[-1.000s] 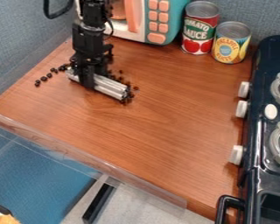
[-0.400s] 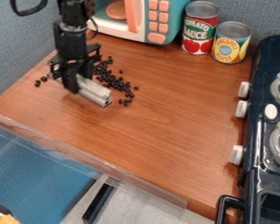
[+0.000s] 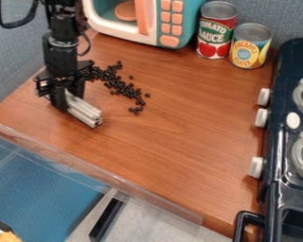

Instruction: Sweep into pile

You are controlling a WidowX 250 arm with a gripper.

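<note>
Bearing printed labels, cans (image 3: 216,35) stand apart from beads (image 3: 120,86).

Counter (image 3: 179,127): reddish-brown wood grain, centre of view, surface carrying a soft sheen. Walls: blue-grey, fabric-like texture, noted at 10 o'clock (image 3: 15,56) and 1 o'clock (image 3: 293,19). Toy microwave (image 3: 153,30) at 12 o'clock, white and teal, orange buttons and door handle. Toy stove (image 3: 275,142) at 3 o'clock, dark body, pale knobs (image 3: 256,167) facing the counter, pale burner grates on top, black handle (image 3: 243,220) at 5 o'clock. Clear edging (image 3: 94,171) borders the counter toward 7 o'clock; below it, a blue surface (image 3: 40,194), and a speckled grey surface (image 3: 154,217) at 6 o'clock
</note>
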